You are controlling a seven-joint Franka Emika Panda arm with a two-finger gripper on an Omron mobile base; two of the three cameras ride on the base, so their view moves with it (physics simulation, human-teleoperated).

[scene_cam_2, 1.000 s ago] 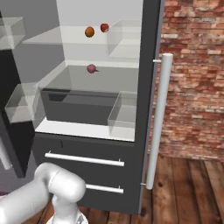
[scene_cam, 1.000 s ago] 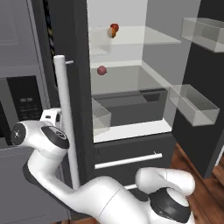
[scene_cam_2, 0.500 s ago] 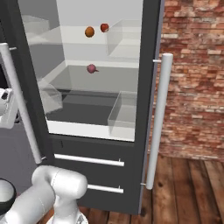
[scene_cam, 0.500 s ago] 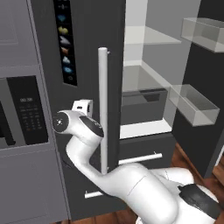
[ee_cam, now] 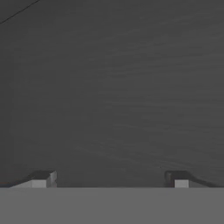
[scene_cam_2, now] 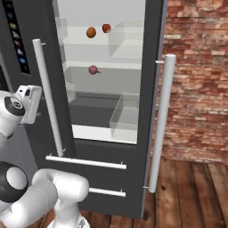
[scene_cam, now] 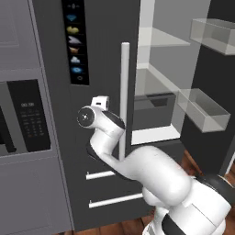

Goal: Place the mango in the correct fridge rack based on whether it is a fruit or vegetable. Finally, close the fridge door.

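Gripper (ee_cam: 109, 179) spread wide and empty, facing a dark grey door face (ee_cam: 113, 87) close up. Mango (scene_cam_2: 91, 32) sits on the upper fridge rack (scene_cam_2: 95, 41), beside a red fruit (scene_cam_2: 106, 28). Right fridge door (scene_cam_2: 153, 89) stands open.
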